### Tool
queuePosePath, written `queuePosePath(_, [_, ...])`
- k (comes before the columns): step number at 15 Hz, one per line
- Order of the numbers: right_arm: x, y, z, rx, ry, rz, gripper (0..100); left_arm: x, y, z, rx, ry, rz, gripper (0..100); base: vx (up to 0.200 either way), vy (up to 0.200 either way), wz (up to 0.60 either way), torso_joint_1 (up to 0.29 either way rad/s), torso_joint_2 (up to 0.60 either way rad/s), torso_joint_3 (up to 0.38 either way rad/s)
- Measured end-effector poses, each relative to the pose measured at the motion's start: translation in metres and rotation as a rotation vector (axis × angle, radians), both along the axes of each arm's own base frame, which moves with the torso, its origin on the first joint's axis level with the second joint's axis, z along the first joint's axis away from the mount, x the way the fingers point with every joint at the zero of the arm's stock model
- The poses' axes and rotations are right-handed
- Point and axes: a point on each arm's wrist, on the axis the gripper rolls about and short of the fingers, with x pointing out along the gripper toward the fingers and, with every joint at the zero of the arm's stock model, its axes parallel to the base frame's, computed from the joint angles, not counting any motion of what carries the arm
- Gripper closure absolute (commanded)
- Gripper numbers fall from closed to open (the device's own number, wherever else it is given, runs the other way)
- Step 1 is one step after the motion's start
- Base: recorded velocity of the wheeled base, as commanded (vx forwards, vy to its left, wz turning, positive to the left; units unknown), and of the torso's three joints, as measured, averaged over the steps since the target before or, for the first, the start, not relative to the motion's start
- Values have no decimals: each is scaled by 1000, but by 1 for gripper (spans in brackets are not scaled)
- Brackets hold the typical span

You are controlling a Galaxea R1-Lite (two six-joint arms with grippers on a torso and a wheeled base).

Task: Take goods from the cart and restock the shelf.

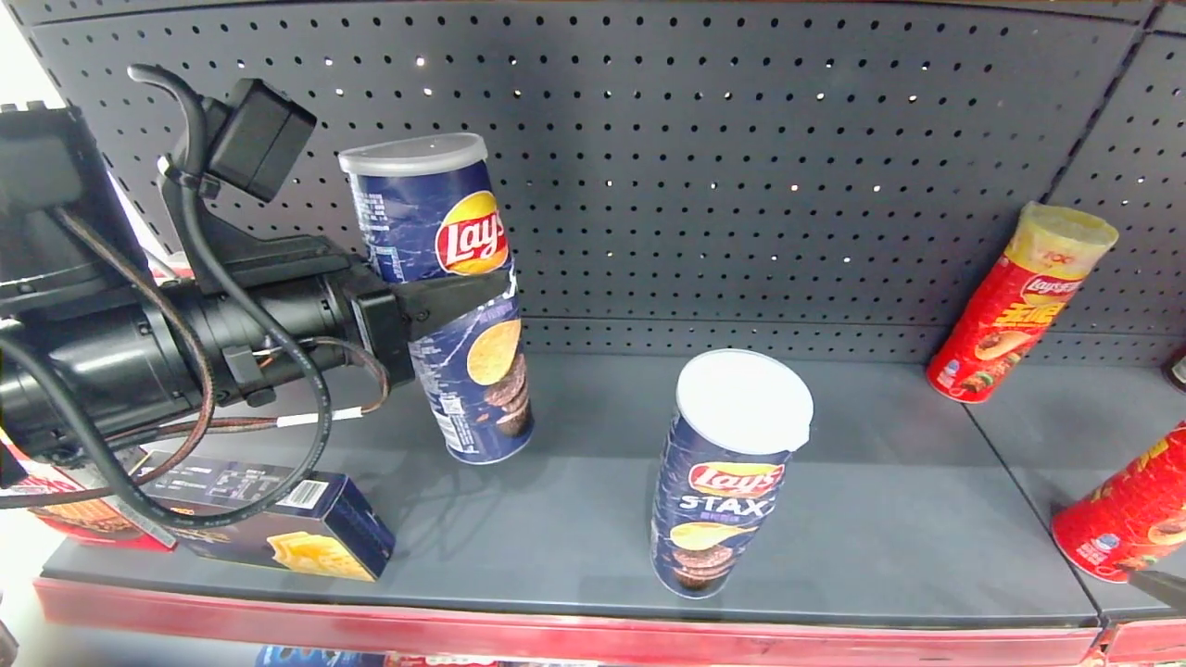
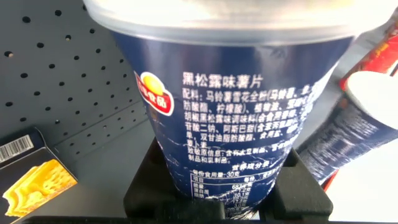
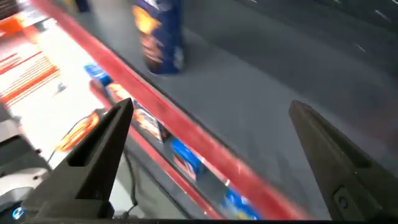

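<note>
Where the left gripper [image 1: 460,293] clamps it around the middle, a dark blue chip can [image 1: 431,208] with a clear lid is held tilted, its top leaning toward the shelf's left end. It sits over the back left part of the grey shelf [image 1: 889,482], close to the pegboard back wall [image 1: 741,185]. Whether its base touches the shelf cannot be told. In the left wrist view the two black fingers press against either side of the can's lower body.

A second dark blue can [image 1: 727,482] with a white lid stands upright near the middle of the front edge, apart from the held one. A dark blue box [image 1: 278,523] lies flat at the front left corner, with a red pack [image 1: 56,509] just beside it at the left end, partly hidden by the arm.

At the back right corner a red chip can [image 1: 1019,306] stands upright near the pegboard. Another red can [image 1: 1126,514] stands upright on the neighbouring shelf section to the right.

The right gripper [image 3: 212,107] hangs with its fingers spread wide apart, holding nothing, above the red front lip [image 3: 186,140] of the shelf.
</note>
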Motion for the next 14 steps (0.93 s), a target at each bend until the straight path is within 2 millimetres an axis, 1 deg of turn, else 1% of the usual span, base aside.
queuePosePath(3, [-27,-19,-35,20,26,-148,0,-3,-2,1,-2,-5,-12,100,0,0,0,0,0,0])
queuePosePath(5, [-40,-27,-55,57,43,-246,0,-7,-1,3,-4,-10,-14,100,0,0,0,0,0,0])
queuePosePath(6, [-44,-30,-60,93,33,-309,0,-8,-1,2,-4,-10,-15,100,0,0,0,0,0,0])
queuePosePath(8, [-47,-31,-65,120,29,-416,0,-10,0,1,-3,-7,-14,100,0,0,0,0,0,0])
queuePosePath(12, [-47,-27,-66,123,35,-667,0,-13,2,3,-6,-15,-15,100,0,0,0,0,0,0])
queuePosePath(14, [-47,-27,-66,132,18,-700,0,-15,2,4,-6,-15,-16,100,0,0,0,0,0,0])
